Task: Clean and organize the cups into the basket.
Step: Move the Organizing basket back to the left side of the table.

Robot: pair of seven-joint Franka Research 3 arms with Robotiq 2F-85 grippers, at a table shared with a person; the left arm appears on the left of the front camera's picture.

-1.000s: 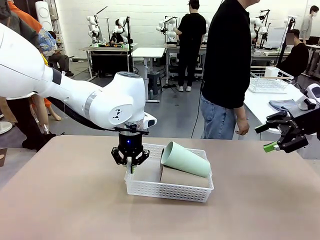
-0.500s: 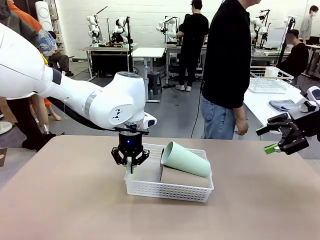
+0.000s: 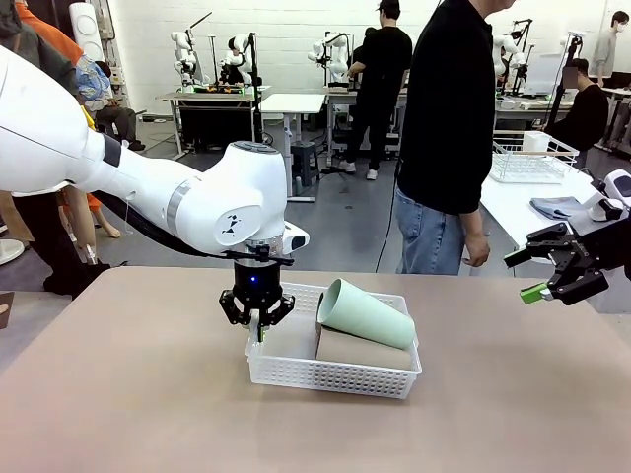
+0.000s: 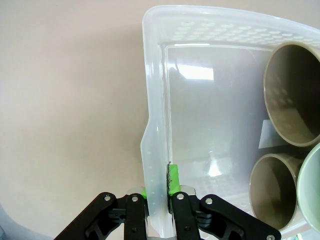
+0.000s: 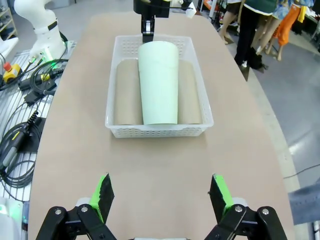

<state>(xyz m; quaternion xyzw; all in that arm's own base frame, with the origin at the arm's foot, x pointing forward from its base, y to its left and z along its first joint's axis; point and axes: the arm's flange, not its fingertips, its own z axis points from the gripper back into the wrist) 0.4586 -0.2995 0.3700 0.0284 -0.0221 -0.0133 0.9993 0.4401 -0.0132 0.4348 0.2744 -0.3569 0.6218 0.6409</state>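
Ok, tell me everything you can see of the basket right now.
The basket is a shallow white translucent plastic rectangle with perforated lattice sides and a solid rim, flat on the tan table. The left gripper is shut on the rim at one short end. Inside lie two brown cups side by side, with the mint green cup resting on top between them, tilted with its mouth raised toward the gripped end. The right gripper hangs open, apart.

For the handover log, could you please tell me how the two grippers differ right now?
The left gripper is shut on the short-end rim of the white plastic mesh basket, pointing down. The right gripper is open, holds nothing and hangs off at the table's right side. Both are black with green pads.
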